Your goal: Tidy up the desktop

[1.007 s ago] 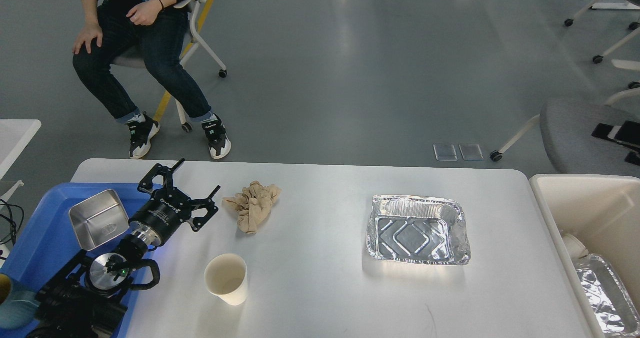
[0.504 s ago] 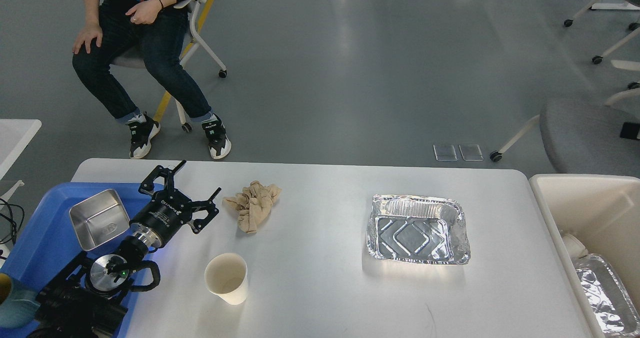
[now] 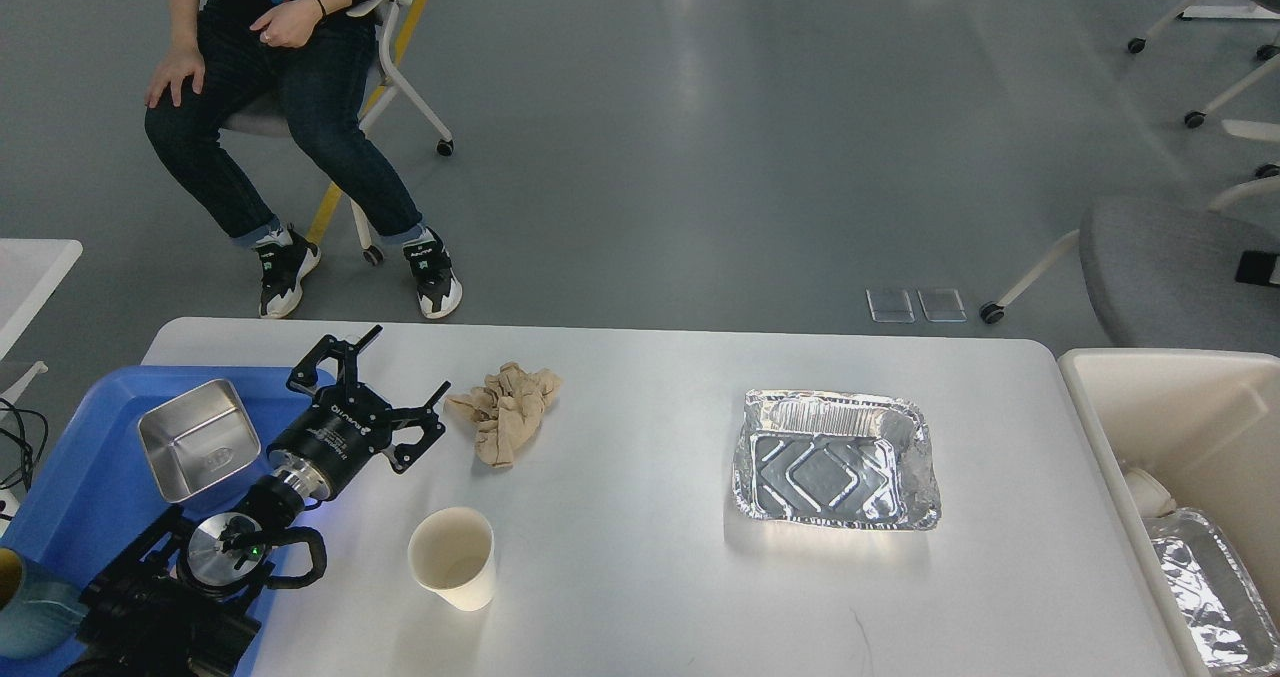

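Note:
The white desktop (image 3: pixel 640 577) fills the lower part of the head view. On it lie a crumpled beige cloth (image 3: pixel 505 412), an upright white paper cup (image 3: pixel 453 557) and an empty foil tray (image 3: pixel 835 459). My left gripper (image 3: pixel 408 362) is open and empty, just left of the cloth and above the desktop's far left part, beside the blue tray. My right gripper is mostly out of view.
A blue plastic tray (image 3: pixel 80 467) at the left holds a square steel dish (image 3: pixel 196 439) and a teal mug (image 3: pixel 30 612). A cream bin (image 3: pixel 1150 397) at the right holds another foil tray (image 3: pixel 1215 602). A person (image 3: pixel 270 97) sits beyond the table.
My left gripper has shifted slightly right and toward the cloth, staying open. Nothing on the desktop has moved.

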